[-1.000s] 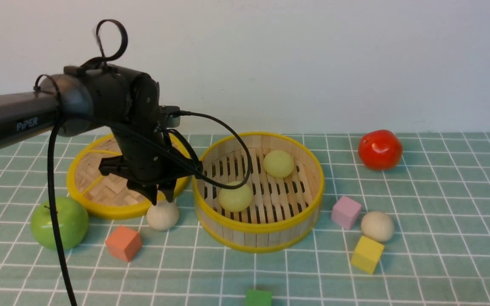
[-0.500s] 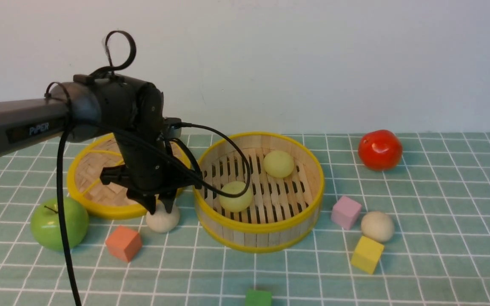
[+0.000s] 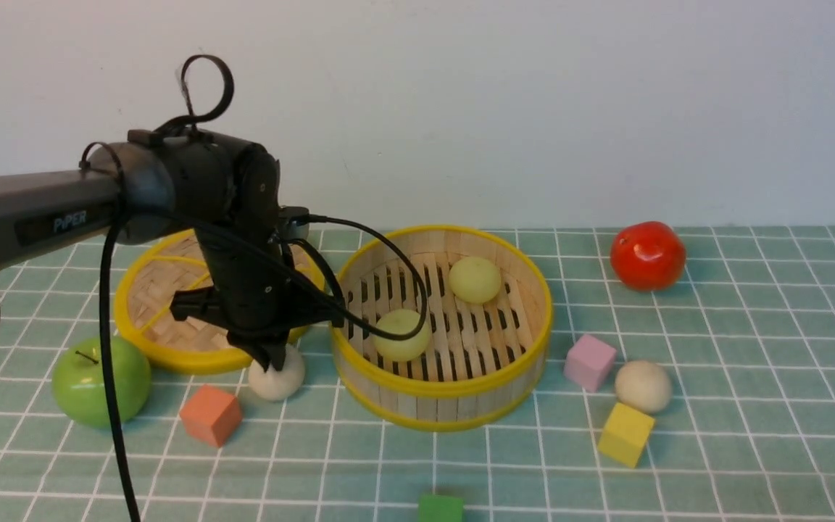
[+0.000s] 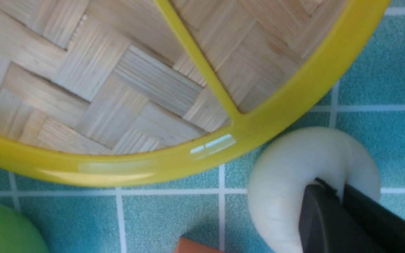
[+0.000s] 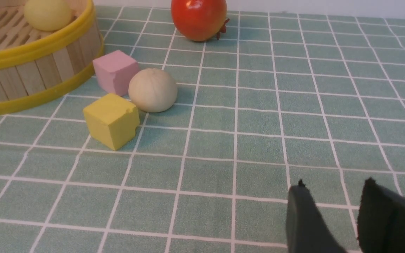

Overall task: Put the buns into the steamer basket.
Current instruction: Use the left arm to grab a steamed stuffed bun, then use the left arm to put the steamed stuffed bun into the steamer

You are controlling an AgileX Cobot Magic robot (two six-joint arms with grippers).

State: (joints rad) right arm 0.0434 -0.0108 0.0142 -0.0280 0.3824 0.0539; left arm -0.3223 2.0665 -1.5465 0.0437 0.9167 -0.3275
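Note:
The steamer basket [image 3: 454, 407] stands mid-table with two yellow-green buns on its slats, one at the back [image 3: 475, 279] and one nearer the front [image 3: 401, 335]. Just left of it, my left gripper [image 3: 272, 357] points down and is shut on a cream bun [image 3: 277, 382] that rests on the cloth. The left wrist view shows the fingertips [image 4: 336, 188] pinching deep into this soft bun [image 4: 287, 175]. A second cream bun [image 3: 643, 386] lies right of the basket. My right gripper [image 5: 334, 182] shows only in its wrist view, open and empty, well short of that bun [image 5: 152, 90].
The woven lid [image 3: 171, 357] lies behind the left gripper. A green apple [image 3: 91, 380] and an orange cube [image 3: 210, 415] sit front left. A pink cube [image 3: 590, 361] and a yellow cube [image 3: 625, 433] flank the right bun. A tomato [image 3: 647, 255] sits far right, a green cube [image 3: 441, 507] in front.
My left gripper came down over the cream bun and closed on it, squashing its top. The other buns and the right gripper have not moved.

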